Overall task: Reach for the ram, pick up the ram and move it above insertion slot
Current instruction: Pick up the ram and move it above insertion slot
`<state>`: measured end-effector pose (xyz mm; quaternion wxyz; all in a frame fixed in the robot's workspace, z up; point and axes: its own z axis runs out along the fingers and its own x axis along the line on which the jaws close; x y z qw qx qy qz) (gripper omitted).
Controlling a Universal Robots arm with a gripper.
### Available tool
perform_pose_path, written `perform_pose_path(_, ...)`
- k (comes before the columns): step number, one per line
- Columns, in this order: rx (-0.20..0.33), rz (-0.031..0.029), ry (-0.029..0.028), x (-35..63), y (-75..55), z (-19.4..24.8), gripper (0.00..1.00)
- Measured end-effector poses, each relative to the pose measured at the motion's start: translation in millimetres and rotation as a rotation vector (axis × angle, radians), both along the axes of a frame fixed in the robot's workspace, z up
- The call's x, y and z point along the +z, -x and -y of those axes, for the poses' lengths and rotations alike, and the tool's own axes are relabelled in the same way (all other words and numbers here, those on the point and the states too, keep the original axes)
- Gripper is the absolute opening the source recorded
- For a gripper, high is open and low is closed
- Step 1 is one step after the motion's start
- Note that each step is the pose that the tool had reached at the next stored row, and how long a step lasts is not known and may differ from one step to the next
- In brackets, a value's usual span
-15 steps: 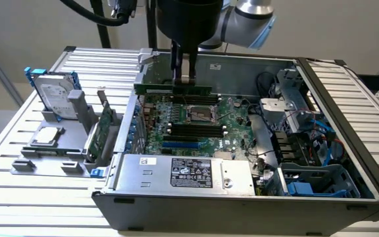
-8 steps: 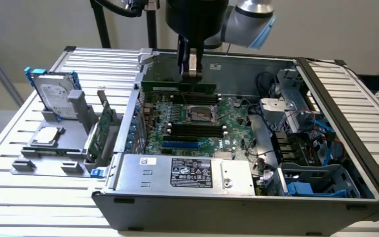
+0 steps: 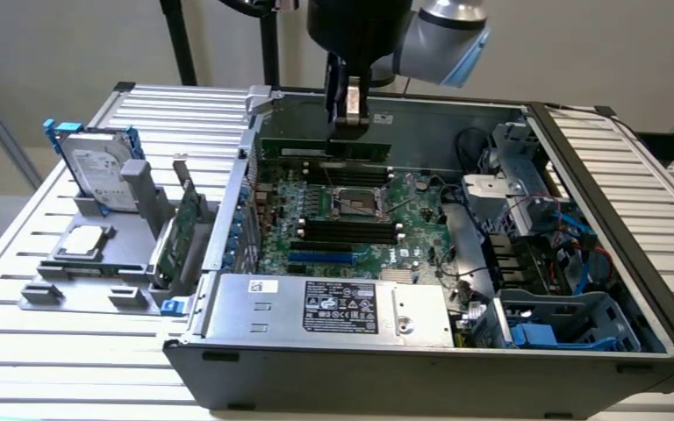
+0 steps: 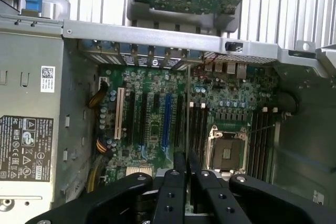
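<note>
Exterior view: gripper (image 3: pixel 347 132) clamped on ram (image 3: pixel 326 148) top edge, above motherboard (image 3: pixel 349 219); light, stiff, fragile; hold by edges.

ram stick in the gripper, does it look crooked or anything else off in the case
Nothing stands out. The ram hangs level in the gripper, above the motherboard in the open case, edge-on between the fingers in the wrist view.

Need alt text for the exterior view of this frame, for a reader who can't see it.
The arm's tool holds the ram, a thin green stick, level above the motherboard inside an open computer case. To the exterior view's left, a slatted table carries a stand with a hard drive and a green expansion card.
</note>
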<state>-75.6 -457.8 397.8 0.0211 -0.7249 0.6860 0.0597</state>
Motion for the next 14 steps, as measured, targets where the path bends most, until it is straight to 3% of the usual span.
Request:
perform_pose_path(3, -0.001, 0.0001, 0.0116, -1.6, -2.9, -6.5, 0.13)
perform_pose_path(6, -0.002, 0.0004, 0.0197, -3.4, -5.9, -12.7, 0.13)
perform_pose_path(9, -0.003, 0.0023, 0.0217, -5.2, -8.2, -16.7, 0.13)
perform_pose_path(14, -0.009, 0.0089, 0.0217, -7.9, -12.6, -18.4, 0.13)
